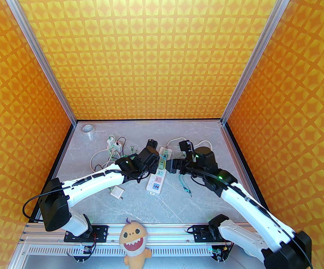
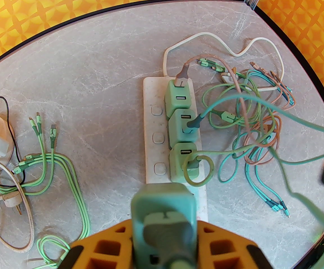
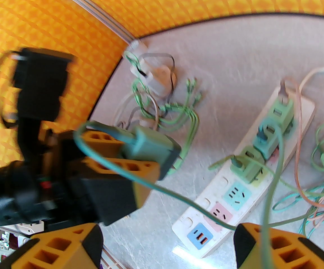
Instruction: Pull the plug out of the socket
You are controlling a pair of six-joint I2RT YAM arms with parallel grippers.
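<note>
place: lab test booth | signs: aluminium frame [image 1: 39, 52], orange patterned walls [image 1: 162, 52], marble-look tabletop [image 1: 162, 206]

My left arm [image 1: 94, 185] and right arm [image 1: 240, 204] in white shells, black joint housings [image 1: 54, 206], black cables [image 1: 27, 203] looped alongside, small green lights [image 1: 220, 174] by the wrists, my left claw [image 2: 163, 234] and right claw [image 3: 167, 231] with orange pocketed fingers [image 3: 285, 248], black inner edges
</note>
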